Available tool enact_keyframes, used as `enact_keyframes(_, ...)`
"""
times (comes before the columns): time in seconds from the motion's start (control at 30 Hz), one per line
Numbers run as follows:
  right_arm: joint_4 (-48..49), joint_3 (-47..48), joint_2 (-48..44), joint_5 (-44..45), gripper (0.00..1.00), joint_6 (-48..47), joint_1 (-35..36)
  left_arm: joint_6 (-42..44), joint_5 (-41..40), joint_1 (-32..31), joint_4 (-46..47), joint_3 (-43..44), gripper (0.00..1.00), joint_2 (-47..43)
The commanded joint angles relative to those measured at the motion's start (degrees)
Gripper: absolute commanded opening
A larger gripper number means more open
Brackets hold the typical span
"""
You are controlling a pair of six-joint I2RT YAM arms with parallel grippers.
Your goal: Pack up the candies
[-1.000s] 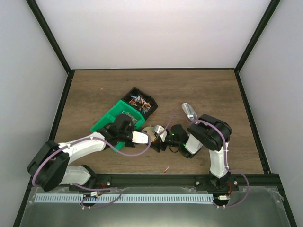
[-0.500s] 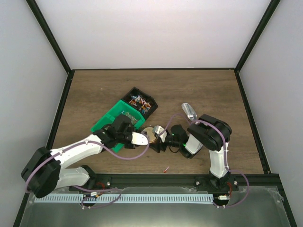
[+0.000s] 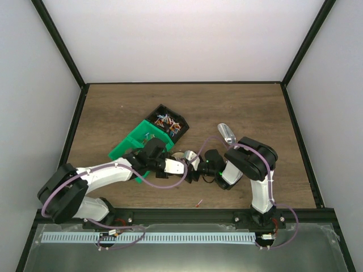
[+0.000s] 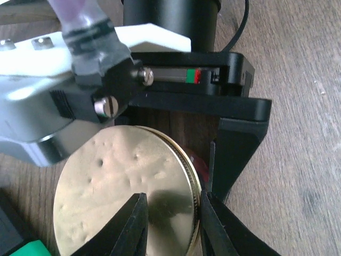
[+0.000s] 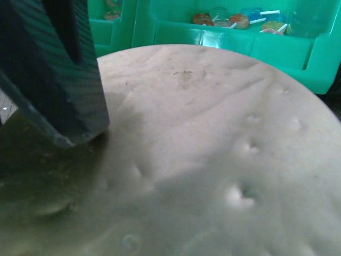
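Observation:
The candies lie in a black box, and a few more candies lie in the green tray. A round gold lid sits between both grippers and fills the right wrist view. My right gripper holds the lid, with one black finger against its rim. My left gripper is slightly open and straddles the rim, one finger over the lid's face and one outside it. Something red shows under the lid's edge.
A silver metal scoop lies behind the right arm. One stray candy lies near the front rail. The black box leans against the green tray's far end. Black frame rails border the table.
My left gripper has moved slightly right at the gold lid. The right arm and the lid have stayed in place.

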Motion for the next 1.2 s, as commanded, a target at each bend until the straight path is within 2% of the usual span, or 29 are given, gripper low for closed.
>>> enact_keyframes(0.0, -6.6, -0.9, 0.8, -1.4, 0.59, 1.2, 0.6, 4.4, -5.4, 2.4, -0.9, -3.6, 0.29, -1.5)
enact_keyframes(0.27, -6.7, -1.0, 0.8, -1.7, 0.59, 1.2, 0.6, 8.4, -6.5, 8.2, -4.6, -5.8, 0.29, -4.6)
enact_keyframes(0.37, -6.6, -0.9, 0.8, -1.6, 0.59, 1.3, 0.6, 7.7, -3.2, 8.6, -6.7, -4.3, 0.29, -6.4)
enact_keyframes(0.47, -6.6, -0.9, 0.8, -1.6, 0.59, 1.6, 0.6, 8.4, 2.5, 8.0, -9.0, -3.3, 0.35, -10.0)
enact_keyframes(0.57, -6.6, -1.0, 0.8, -1.6, 0.59, 1.8, 0.6, 7.0, 5.0, 6.2, -8.4, -3.4, 0.38, -12.3)
enact_keyframes(0.73, -6.4, -0.8, 1.3, -1.6, 0.59, 1.9, 0.6, 0.7, 4.2, 2.5, -3.9, -1.2, 0.4, -8.1)
enact_keyframes(0.97, -6.7, -0.8, 1.2, -1.4, 0.59, 1.8, 0.6, -3.5, 2.5, -0.2, 2.0, 1.4, 0.38, -0.3)
enact_keyframes(1.17, -7.0, -0.8, 0.9, -1.4, 0.59, 1.8, 0.6, 1.1, -0.3, 1.2, -2.7, -0.8, 0.31, -0.1)
